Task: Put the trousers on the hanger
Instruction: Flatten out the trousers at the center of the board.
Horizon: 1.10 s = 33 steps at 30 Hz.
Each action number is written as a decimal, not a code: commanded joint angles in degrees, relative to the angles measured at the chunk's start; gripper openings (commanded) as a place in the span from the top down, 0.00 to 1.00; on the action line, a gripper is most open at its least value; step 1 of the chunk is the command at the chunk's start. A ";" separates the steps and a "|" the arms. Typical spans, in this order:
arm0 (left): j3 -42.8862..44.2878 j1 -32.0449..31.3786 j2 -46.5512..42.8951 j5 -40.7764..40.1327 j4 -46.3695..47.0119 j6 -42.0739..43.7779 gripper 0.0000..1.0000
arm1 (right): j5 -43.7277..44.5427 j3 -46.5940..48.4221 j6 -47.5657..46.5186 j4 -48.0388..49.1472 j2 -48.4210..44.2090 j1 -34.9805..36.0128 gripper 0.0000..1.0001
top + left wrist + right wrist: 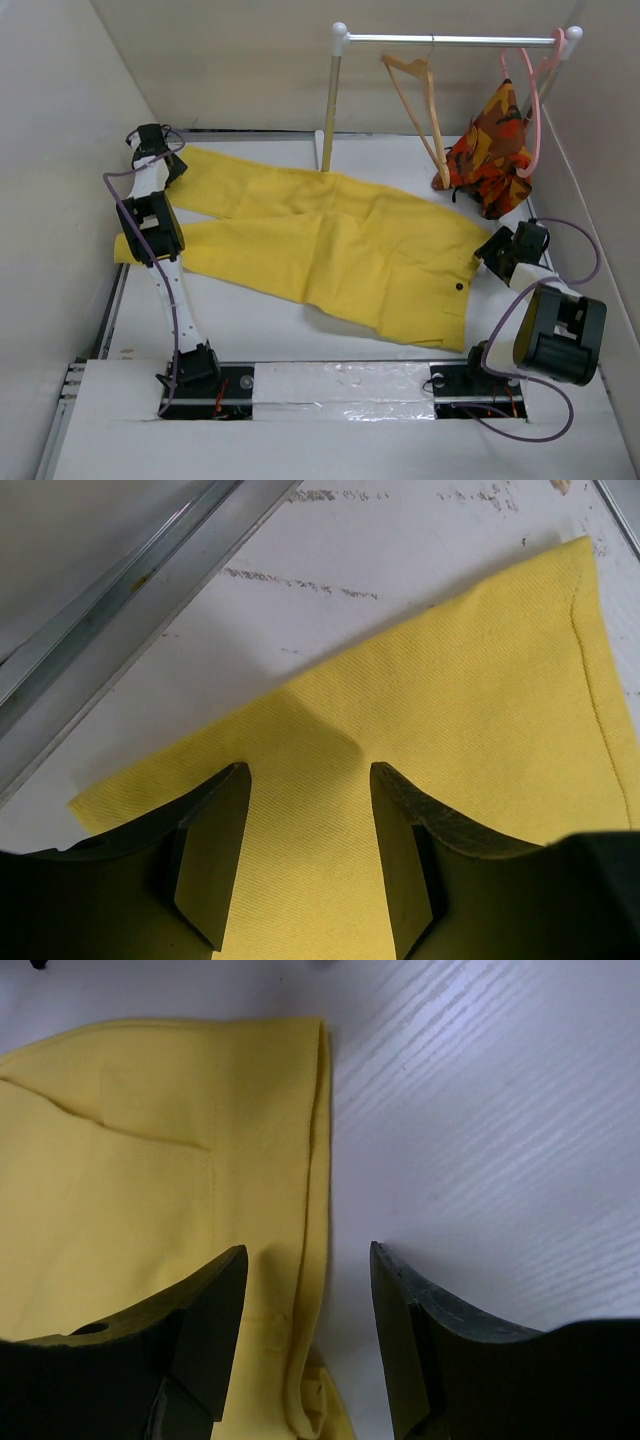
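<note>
**Top view.** The trousers [340, 245] lie flat on the white table [250, 325]. Their long axis slants from the cuffs at far left to the waist at near right. The left claw [152, 142] sits at the far leg's cuff, and the side wall [50, 200] close on its outer side leaves little room there. The right claw [495, 250] is at the waist edge, with bare table on its near side. Beyond the right claw, the hanger [420, 95] hangs by its hook from the rail [450, 40], apart from the trousers. An orange-red garment [490, 150] on a pink hanger [530, 110] hangs just beside it. The rail's post [329, 110] stands just beside the far edge of the cloth.

**Left wrist.** The left claw [309, 770] is about half open and holds nothing. Yellow cloth [450, 700] lies beneath and ahead of both fingers. The leg's long side seam runs down its right side. A metal table edge [130, 580] crosses ahead on its left.

**Right wrist.** The right claw [308, 1250] is also about half open and straddles the waist edge [318, 1160]. Its left finger is over cloth and its right finger over bare table.
</note>
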 commanded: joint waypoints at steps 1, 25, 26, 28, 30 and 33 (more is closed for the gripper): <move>-3.61 -0.43 -1.59 2.24 2.41 -2.32 0.51 | -2.83 4.57 1.20 4.63 4.69 -0.43 0.42; -21.00 -5.17 -19.68 -2.23 10.15 -2.41 0.44 | -6.87 19.87 2.79 6.14 14.83 1.41 0.52; -22.24 -5.18 -22.57 -2.85 10.76 -2.50 0.44 | -6.79 19.79 2.26 5.43 12.47 2.46 0.26; -27.42 -5.18 -25.92 -4.17 11.64 -2.94 0.43 | -7.13 16.73 2.26 5.51 9.04 5.36 0.10; -31.81 -5.18 -31.37 -5.74 13.66 -3.38 0.43 | -8.36 8.95 4.18 8.13 1.95 7.82 0.06; -39.29 -5.18 -38.57 -9.77 13.58 -3.64 0.46 | -10.12 2.14 4.11 10.44 -8.77 9.94 0.08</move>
